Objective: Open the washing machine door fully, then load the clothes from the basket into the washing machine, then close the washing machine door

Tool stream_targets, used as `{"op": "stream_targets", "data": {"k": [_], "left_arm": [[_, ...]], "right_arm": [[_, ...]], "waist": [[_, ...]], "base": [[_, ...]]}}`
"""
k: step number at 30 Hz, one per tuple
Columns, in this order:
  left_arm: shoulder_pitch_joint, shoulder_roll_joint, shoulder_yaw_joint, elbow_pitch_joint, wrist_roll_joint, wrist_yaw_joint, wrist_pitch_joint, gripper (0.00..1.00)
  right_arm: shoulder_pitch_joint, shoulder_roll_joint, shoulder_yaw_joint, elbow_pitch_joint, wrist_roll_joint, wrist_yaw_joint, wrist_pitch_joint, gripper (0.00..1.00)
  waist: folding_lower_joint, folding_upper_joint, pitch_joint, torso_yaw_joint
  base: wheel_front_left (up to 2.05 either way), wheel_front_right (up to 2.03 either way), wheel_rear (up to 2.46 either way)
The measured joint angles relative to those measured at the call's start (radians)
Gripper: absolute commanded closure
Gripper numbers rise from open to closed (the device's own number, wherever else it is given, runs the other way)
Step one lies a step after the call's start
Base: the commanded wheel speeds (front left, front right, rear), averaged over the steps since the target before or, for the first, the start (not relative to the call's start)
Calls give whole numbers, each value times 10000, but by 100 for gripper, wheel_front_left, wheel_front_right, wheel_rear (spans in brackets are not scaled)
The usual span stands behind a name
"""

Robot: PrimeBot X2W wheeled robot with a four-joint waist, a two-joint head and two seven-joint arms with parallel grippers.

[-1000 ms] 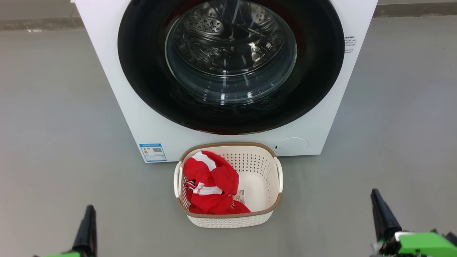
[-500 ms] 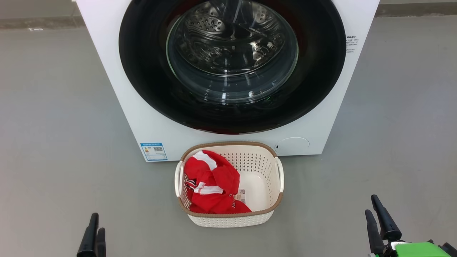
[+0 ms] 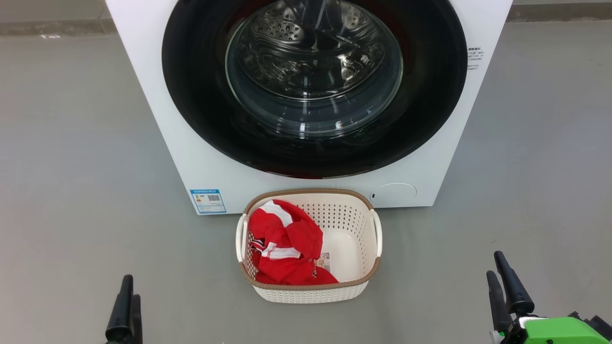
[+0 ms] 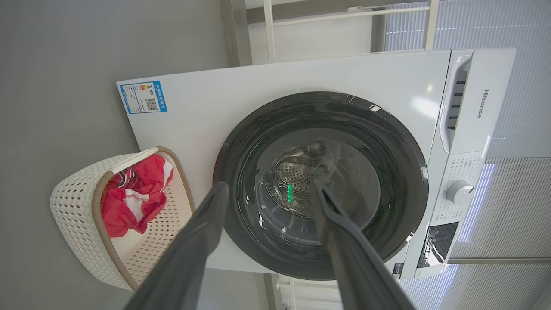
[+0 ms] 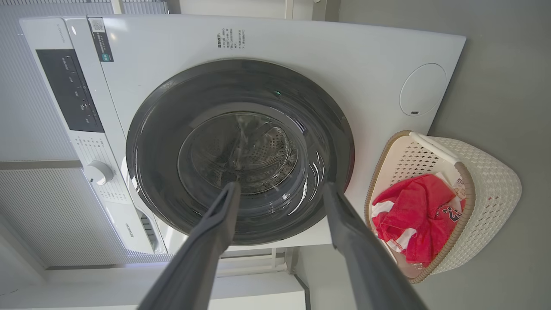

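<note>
I saw the washing machine door (image 3: 201, 95) shut, its glossy black ring and bulging glass window flat against the white washing machine (image 3: 229, 188). The cream perforated basket (image 3: 311, 292) stood upright on the floor just before it, with the red-and-white clothes (image 3: 287, 243) heaped in its left half.

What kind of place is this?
Probably a laundry corner or test bay: a Hisense front-loading washing machine stands on bare grey floor, with a basket of red clothes set in front.
</note>
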Motion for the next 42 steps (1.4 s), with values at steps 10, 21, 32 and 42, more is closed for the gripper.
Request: {"op": "stream_targets", "data": {"k": [10,21,32,42], "left_arm": [[-4,102,-213,-261,681,0,-326,0],[-5,240,-462,-523,1818,0,-617,0],[-11,322,-731,-759,3358,0,-951,0],[-88,479,-1039,-825,5022,0,-1216,0]], "right_arm": [[-206,-339,581,-297,-502,0,-489,0],[-269,-571,947,-472,-1528,0,-849,0],[-468,-792,1392,-577,-3124,0,-1118,0],[-593,-884,1530,-579,-4926,0,-1421,0]], "waist": [[-1,0,11,44],[0,0,9,62],[-1,0,25,100],[-1,0,42,126]], "base": [[0,0,0],[0,0,0],[0,0,0],[0,0,0]]}}
